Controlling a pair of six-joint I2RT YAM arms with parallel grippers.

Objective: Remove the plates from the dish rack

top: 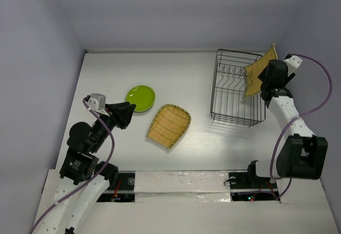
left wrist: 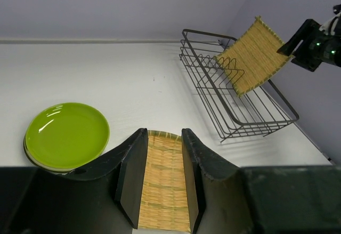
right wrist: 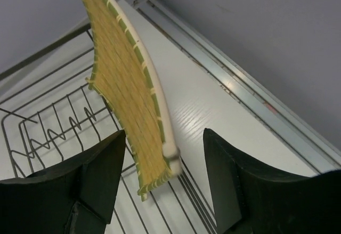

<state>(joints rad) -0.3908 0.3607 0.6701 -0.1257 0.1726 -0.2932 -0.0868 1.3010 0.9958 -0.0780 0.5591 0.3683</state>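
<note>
The dish rack stands at the back right. One woven straw-yellow plate stands tilted in its right end, leaning over the rim; it also shows in the left wrist view. My right gripper is open around this plate's lower corner, with a gap on each side. A second woven plate lies flat on the table. My left gripper is open and empty high up to the left of it. A lime green plate tops a small stack to its left.
The rack's divider prongs hold no other plates. Walls close in the table behind and on both sides. The right wall runs close behind the rack.
</note>
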